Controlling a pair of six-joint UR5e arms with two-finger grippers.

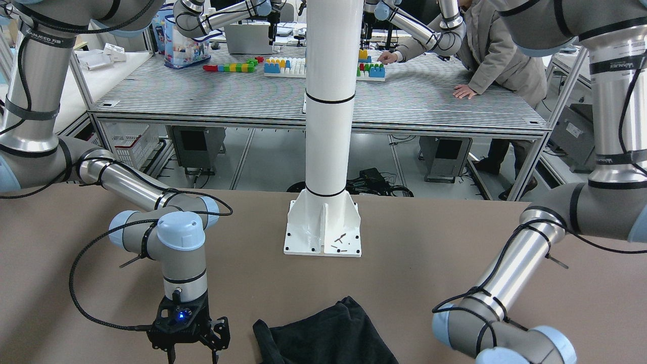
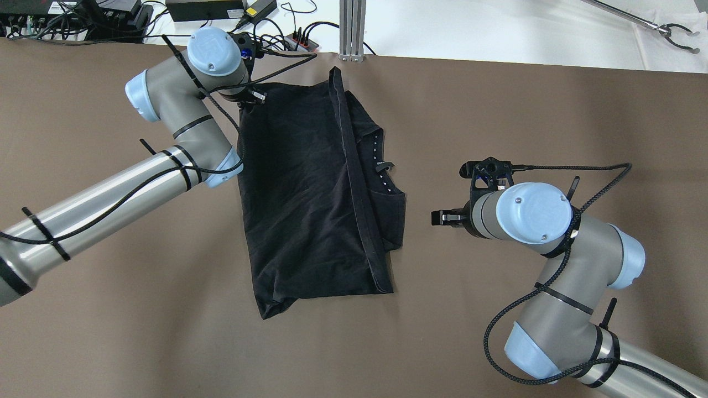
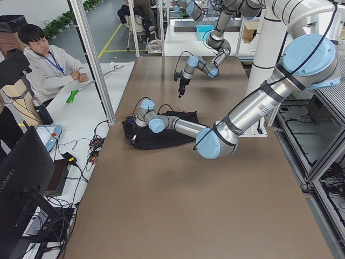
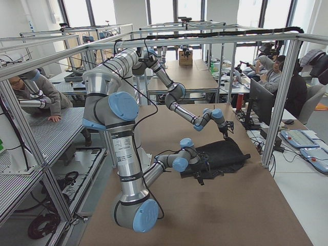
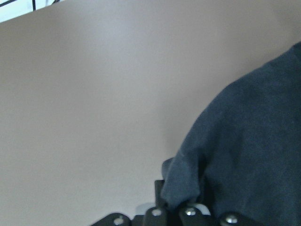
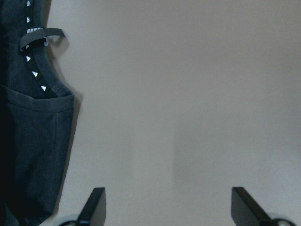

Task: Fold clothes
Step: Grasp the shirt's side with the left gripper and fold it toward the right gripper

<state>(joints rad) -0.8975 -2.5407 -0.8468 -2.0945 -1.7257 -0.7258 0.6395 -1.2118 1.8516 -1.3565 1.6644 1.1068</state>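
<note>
A black garment (image 2: 310, 193) lies folded on the brown table (image 2: 498, 99), its collar with white triangles on the right side; it also shows in the front view (image 1: 323, 338). My left gripper (image 2: 251, 97) is at the garment's far left corner. In the left wrist view the gripper (image 5: 181, 209) is shut, with a bunched corner of the cloth (image 5: 244, 155) pinched in it. My right gripper (image 2: 456, 218) hangs over bare table just right of the garment, open and empty. Its two fingers (image 6: 96, 202) show wide apart, with the collar (image 6: 35, 70) to the left.
The white robot column base (image 1: 323, 227) stands at the table's middle rear. Cables and power boxes (image 2: 210, 8) lie beyond the far table edge. Operators (image 3: 51, 67) sit off the table's far side. Bare brown table lies around the garment.
</note>
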